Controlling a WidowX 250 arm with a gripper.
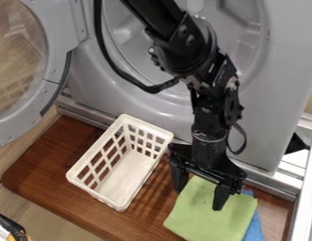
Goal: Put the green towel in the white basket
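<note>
Green towel (205,219) lies lower right on the brown wooden counter (48,157), below the grey washer (268,108), its round door (52,28) open upper left; I have the pincer (198,200) spread at the towel's upper edge.

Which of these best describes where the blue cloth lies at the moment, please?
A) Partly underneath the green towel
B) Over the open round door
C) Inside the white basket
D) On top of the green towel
A: the green towel covers much of the blue cloth, which peeks out along its right side.
</note>
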